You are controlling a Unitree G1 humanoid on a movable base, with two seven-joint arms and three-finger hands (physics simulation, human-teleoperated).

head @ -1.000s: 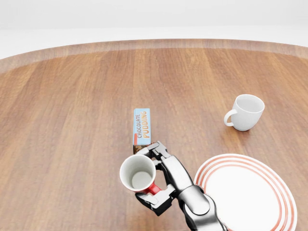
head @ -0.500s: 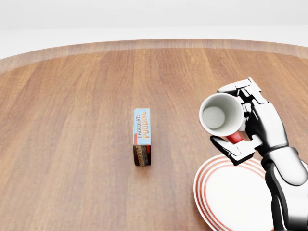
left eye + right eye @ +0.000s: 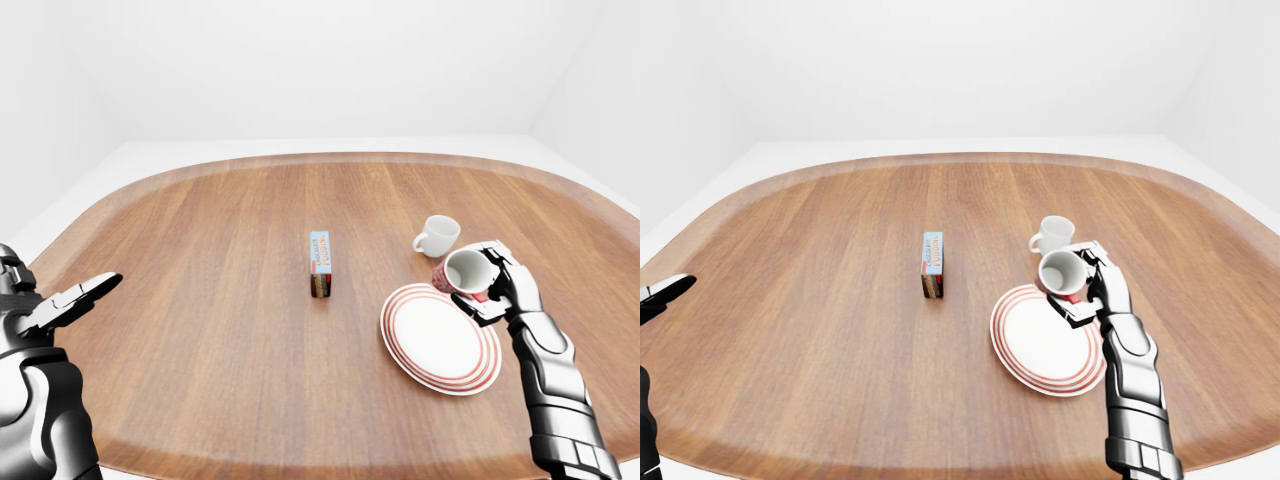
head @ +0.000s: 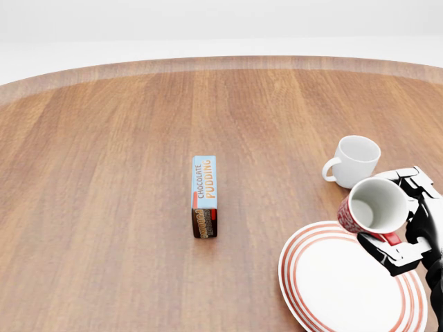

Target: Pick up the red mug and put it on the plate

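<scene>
Right hand (image 4: 408, 232), fingers closed on the tilted red mug (image 4: 372, 207), has dropped from mid-air to the plate's (image 4: 332, 283) upper-right rim; set-down looks imminent; left hand (image 3: 60, 300) open, idle.

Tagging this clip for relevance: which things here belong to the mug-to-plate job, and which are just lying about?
Part of the job:
red mug, held tilted by the right robot hand
red-striped plate

Just lying about:
white mug
chocolate pudding box
left robot hand, open and idle
</scene>
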